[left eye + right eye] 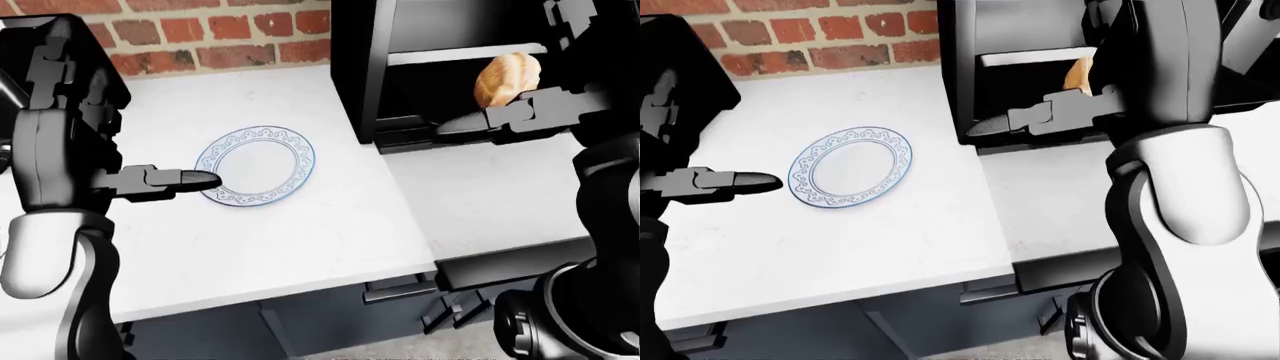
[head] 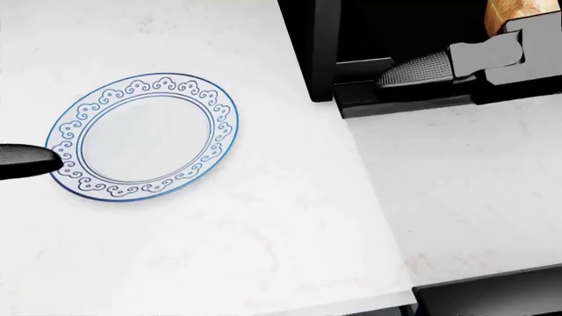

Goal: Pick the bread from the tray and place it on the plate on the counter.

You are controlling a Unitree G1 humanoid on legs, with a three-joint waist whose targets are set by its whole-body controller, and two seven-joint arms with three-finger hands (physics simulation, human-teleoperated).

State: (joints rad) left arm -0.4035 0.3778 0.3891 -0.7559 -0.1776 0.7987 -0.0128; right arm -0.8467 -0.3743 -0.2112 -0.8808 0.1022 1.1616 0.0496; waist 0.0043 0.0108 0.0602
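The bread (image 1: 507,78), a golden-brown loaf, sits in the upper right of the left-eye view, in the dark opening of a black cabinet (image 1: 362,67), and just above the knuckles of the right hand (image 1: 500,120). It lies behind that hand, not touching it, while one long finger (image 1: 460,125) points out flat toward the left of the frame, well clear of the loaf. The other fingers of this hand do not wrap the bread. In the head view only a sliver of the loaf shows at the top right corner, above the grey finger block. Lower and to the left, the plate (image 2: 145,136) with its blue scroll rim lies flat and bare on the white counter (image 2: 263,230), well apart from the bread. The left hand (image 1: 160,181) hovers at the plate's left edge, its dark fingertip (image 2: 26,160) stretched straight and holding nothing, overlapping the rim in the head view. A red brick wall (image 1: 200,34) runs along the top of the left-eye view behind the counter.
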